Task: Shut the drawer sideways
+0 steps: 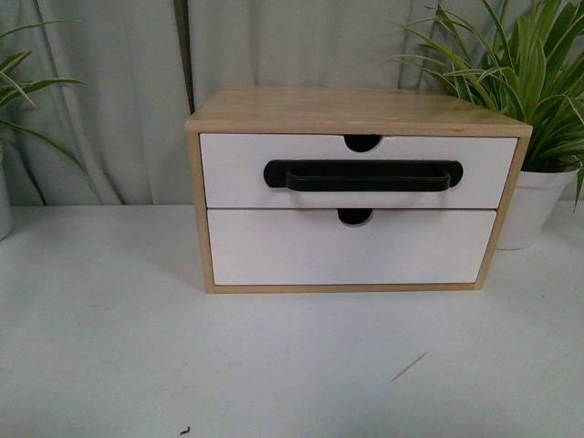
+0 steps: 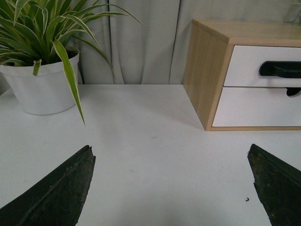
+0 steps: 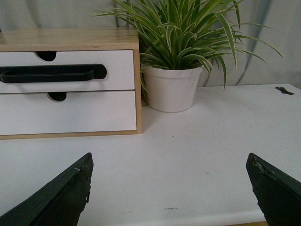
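The wooden cabinet (image 1: 356,109) stands at the back of the white table (image 1: 274,365). Its top drawer (image 1: 233,173) has a white front, a long black bar handle (image 1: 362,175) and a half-round notch. The front looks about flush with the frame. The plain lower drawer (image 1: 351,255) is shut. Neither gripper shows in the front view. My left gripper (image 2: 170,148) is open and empty over bare table, well short of the cabinet's left side, with the drawer (image 2: 244,66) ahead. My right gripper (image 3: 169,155) is open and empty, off the cabinet's right side, with the drawer (image 3: 117,70) ahead.
A potted plant in a white pot (image 1: 534,205) stands right of the cabinet, close to its side (image 3: 170,87). Another white-potted plant (image 2: 42,84) stands at the far left. Grey curtains hang behind. A thin stick (image 1: 409,367) and a small dark speck (image 1: 185,430) lie on the table.
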Tool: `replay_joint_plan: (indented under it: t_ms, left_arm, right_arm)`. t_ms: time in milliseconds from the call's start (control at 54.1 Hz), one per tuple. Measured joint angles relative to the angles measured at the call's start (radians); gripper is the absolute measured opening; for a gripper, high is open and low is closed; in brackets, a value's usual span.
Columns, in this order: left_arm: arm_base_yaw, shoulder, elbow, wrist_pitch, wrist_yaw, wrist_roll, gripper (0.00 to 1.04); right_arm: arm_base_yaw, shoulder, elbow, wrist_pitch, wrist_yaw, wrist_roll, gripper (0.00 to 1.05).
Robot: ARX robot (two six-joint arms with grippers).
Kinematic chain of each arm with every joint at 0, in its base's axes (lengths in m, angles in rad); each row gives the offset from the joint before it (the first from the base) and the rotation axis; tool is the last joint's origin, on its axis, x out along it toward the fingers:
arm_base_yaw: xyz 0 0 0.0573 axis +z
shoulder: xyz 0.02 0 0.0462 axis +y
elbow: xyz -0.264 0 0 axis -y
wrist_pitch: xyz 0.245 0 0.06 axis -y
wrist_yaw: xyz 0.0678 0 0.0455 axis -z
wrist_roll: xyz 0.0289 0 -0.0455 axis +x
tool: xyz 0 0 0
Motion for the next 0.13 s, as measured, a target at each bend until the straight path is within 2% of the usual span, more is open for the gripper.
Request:
replay_joint_plan:
  t_ms: [129]
  left_arm:
    - [0.000,0.000,0.000,0.000,0.000,0.000,0.99]
  right_arm:
    - [0.000,0.000,0.000,0.000,0.000,0.000,0.96]
